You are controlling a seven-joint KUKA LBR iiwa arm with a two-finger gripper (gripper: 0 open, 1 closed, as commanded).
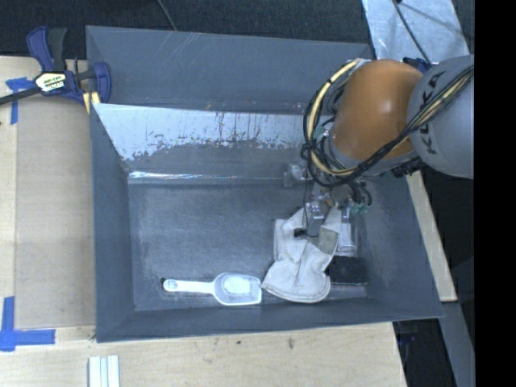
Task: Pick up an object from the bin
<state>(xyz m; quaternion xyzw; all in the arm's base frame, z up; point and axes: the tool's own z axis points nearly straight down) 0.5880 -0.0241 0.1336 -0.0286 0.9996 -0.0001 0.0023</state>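
Pincer (pixel 321 230) hangs over the crumpled white cloth (pixel 300 276) in the lower-right corner of the grey metal bin (pixel 201 216); open or closed, I cannot tell. Soft, light, limp, I'd judge: pinch a raised fold.

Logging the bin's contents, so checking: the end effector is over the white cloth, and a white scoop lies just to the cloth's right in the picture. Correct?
Not quite: the camera view shows the white scoop just to the left of the white cloth, not its right. The end effector is over the cloth, as you said.
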